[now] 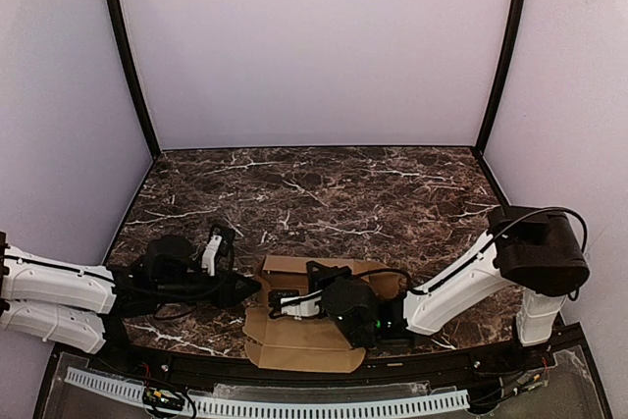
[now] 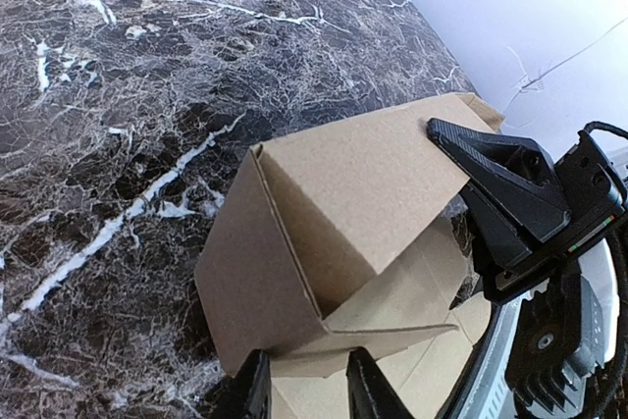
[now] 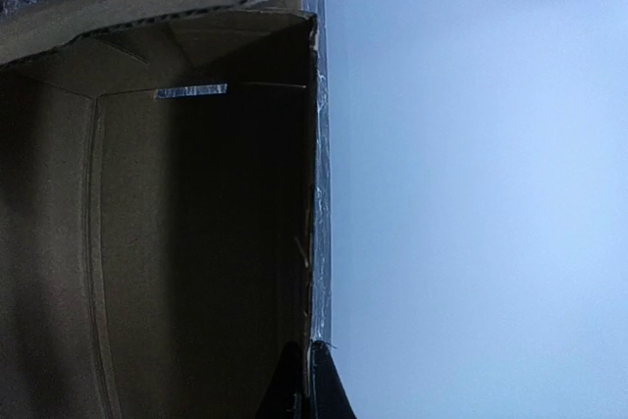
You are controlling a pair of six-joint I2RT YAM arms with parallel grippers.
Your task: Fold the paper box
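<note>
The paper box (image 1: pixel 294 342), plain tan cardboard, lies partly folded at the near middle of the table. In the left wrist view one panel of the paper box (image 2: pixel 324 203) stands raised over a flat lower flap. My left gripper (image 2: pixel 306 387) is open, its fingers (image 2: pixel 251 392) straddling the near edge of that lower flap. It sits at the box's left side (image 1: pixel 247 288). My right gripper (image 3: pixel 312 365) is shut on the thin edge of a box wall (image 3: pixel 177 193). Its black fingers (image 2: pixel 491 169) pinch the raised panel's near edge, over the box's middle (image 1: pixel 283 303).
The dark marble table (image 1: pixel 324 193) stretches behind the box to white walls with black corner posts (image 1: pixel 128 56). A white perforated rail (image 1: pixel 294 405) runs along the near edge. The right arm's bulky black joint (image 1: pixel 540 247) hangs at the right.
</note>
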